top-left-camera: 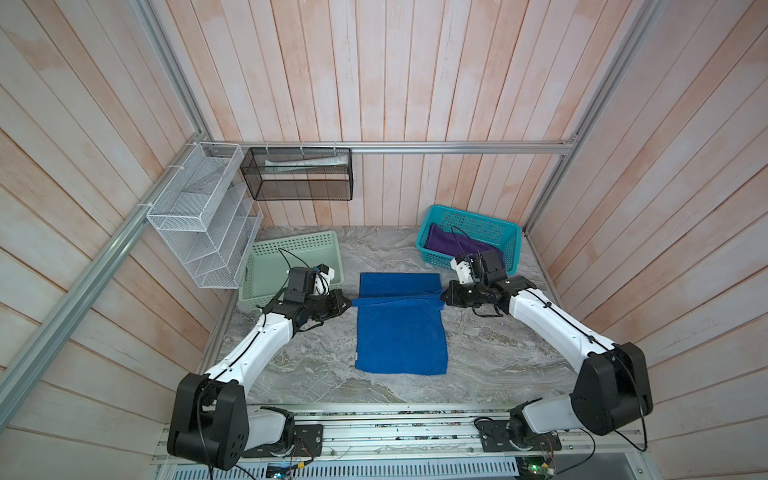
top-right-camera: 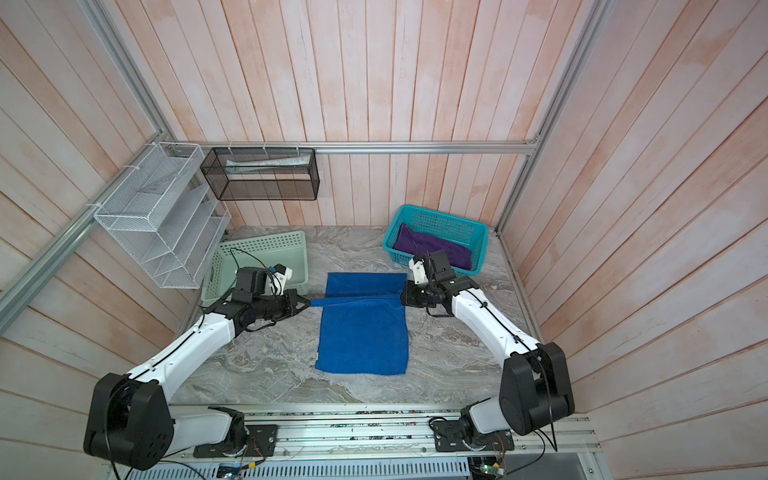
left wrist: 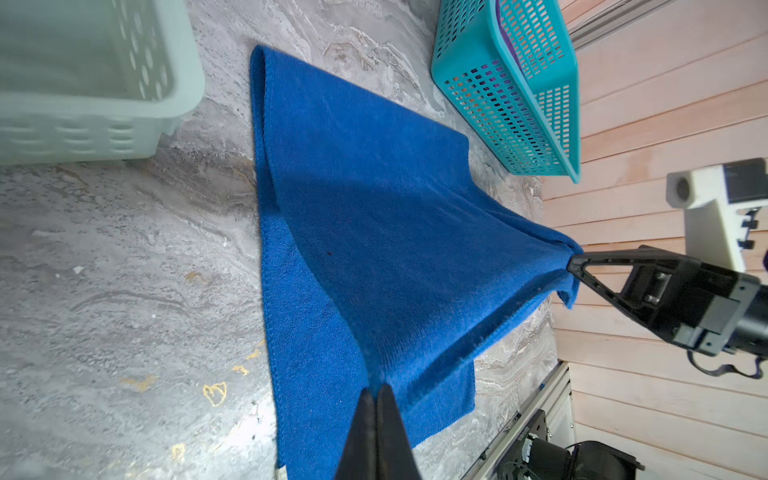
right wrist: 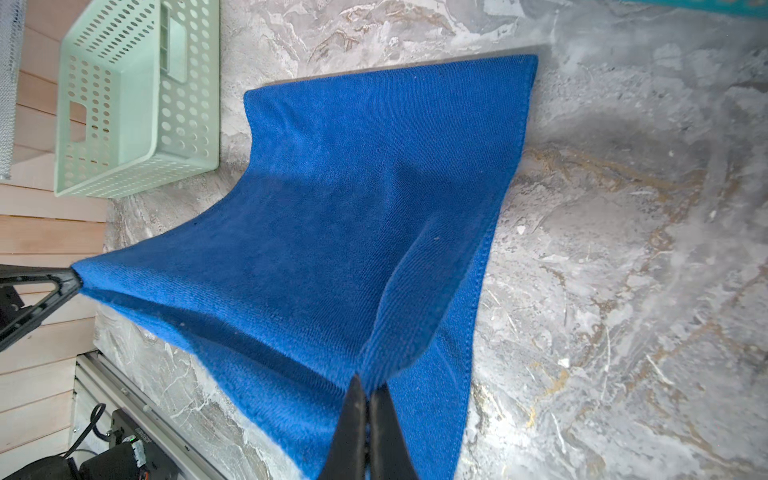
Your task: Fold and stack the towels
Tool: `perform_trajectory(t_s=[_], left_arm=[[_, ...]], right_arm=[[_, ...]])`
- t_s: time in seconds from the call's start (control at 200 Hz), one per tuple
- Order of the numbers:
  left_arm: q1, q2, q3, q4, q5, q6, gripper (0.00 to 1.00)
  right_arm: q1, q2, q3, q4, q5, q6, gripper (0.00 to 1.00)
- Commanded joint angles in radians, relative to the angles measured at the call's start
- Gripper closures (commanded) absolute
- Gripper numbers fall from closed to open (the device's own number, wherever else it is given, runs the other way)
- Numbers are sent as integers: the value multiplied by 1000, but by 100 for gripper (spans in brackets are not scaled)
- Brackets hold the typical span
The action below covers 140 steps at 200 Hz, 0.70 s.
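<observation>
- Blue towel (top-left-camera: 401,332): in a top view it lies at the centre of the marble table (top-left-camera: 490,365), its long side running 12 to 6 o'clock. Your left gripper (top-left-camera: 351,302) at its 9 o'clock side and your right gripper (top-left-camera: 444,297) at its 3 o'clock side each pinch a corner of one short edge. Both sets of jaws are pressed together on the cloth, and that edge is stretched between them above the towel's middle.
- In both top views the purple towel (top-right-camera: 432,247) sits loose in the teal basket (top-right-camera: 444,222), at 1 o'clock from the blue one. The mint-green basket (top-right-camera: 266,245) stands at 10 o'clock. You can see no other towels.
- Left wrist view: your left jaws meet on a blue corner. The upper layer slopes down from the held edge to a crease at the towel's far end, and the lower layer lies flat on the table. Across the cloth, the right gripper is clamped on the other corner.
- Right wrist view: your right jaws are closed on the fabric, and the left gripper's tip bites the opposite corner, with the lifted layer spanning between them.
- Progress, as I judge it: you are midway through the first fold of the first towel. The held edge has not yet reached the 6 o'clock edge. That leaves laying it down, any further folds, the purple towel, and the stack, which is not yet begun.
</observation>
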Motion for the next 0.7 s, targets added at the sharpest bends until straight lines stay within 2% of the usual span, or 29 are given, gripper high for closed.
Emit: perform_trajectory(t_s=[0.0,0.32,0.695], left_arm=[[-7,-44,-60,-34,-30,-15,100],[-57,-92,-280,48,-24,-103,100],[-87,-97,-420,117,-18,-165,100]], right_arm=[[12,-46,-64,-17,22,33,100],[19,-80,-309,72,-32,54,100],[58,-63,-401,95,-62,70,100]])
